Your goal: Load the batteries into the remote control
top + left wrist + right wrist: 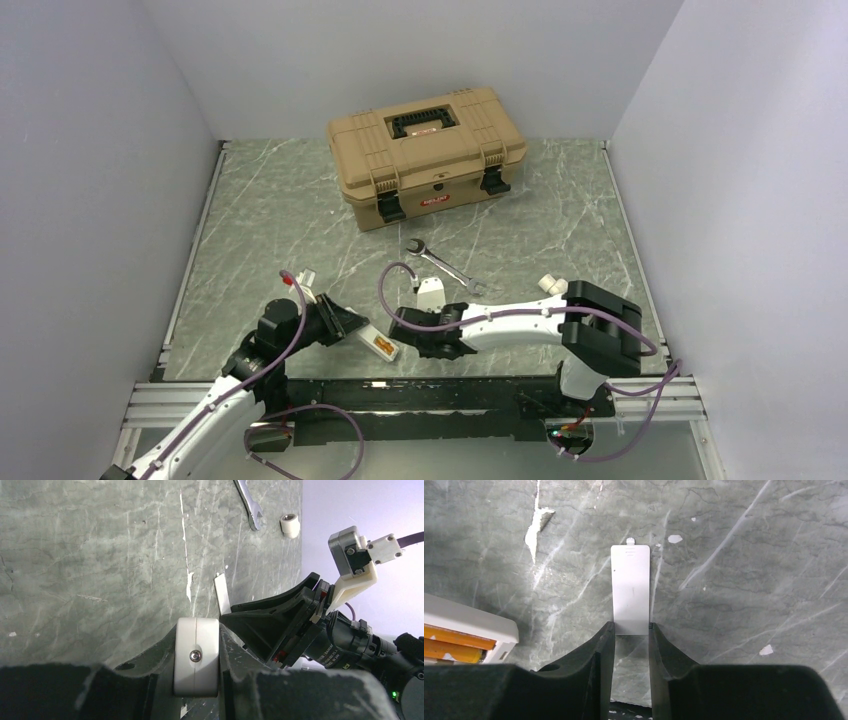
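Observation:
My left gripper (358,333) is shut on the remote control (380,347), a white bar held low over the near table with its orange recess facing up. In the left wrist view the remote's white end (196,672) with a small screw sits between the fingers of the left gripper (197,629). The recess end shows in the right wrist view (464,637). My right gripper (631,626) pinches the near end of a thin white battery cover (630,580), just right of the remote. No loose battery shows.
A steel wrench (445,265) lies on the marble table beyond the right gripper. A small white cylinder (549,285) stands to its right. A tan toolbox (425,155), closed, sits at the back. Grey walls close in both sides.

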`<state>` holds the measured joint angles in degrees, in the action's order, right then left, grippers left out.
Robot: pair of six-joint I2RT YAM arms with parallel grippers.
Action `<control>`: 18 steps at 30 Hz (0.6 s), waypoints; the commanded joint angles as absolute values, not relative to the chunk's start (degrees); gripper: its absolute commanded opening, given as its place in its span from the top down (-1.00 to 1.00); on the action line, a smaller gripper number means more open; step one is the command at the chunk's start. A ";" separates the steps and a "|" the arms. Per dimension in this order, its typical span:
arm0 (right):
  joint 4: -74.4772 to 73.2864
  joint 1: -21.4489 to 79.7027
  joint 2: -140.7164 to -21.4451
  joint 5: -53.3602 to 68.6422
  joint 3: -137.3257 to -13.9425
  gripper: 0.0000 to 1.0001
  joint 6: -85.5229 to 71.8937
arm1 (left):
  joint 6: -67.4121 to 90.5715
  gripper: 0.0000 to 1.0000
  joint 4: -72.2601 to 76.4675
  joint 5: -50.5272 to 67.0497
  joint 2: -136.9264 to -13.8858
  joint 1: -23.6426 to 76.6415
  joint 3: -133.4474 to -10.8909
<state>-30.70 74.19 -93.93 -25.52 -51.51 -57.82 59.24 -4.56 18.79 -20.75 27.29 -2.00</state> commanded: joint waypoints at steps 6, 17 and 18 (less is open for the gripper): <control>-35.70 74.44 -87.30 -26.34 -46.72 0.48 -55.71 | 59.82 0.98 1.41 20.57 -21.92 27.05 -1.91; -31.03 76.54 -76.60 -24.40 -41.50 0.44 -48.33 | 59.75 0.97 5.16 22.06 -24.25 27.07 -1.52; -30.96 77.00 -76.02 -24.51 -41.56 0.43 -47.38 | 59.76 0.97 5.91 22.40 -24.60 27.06 -1.43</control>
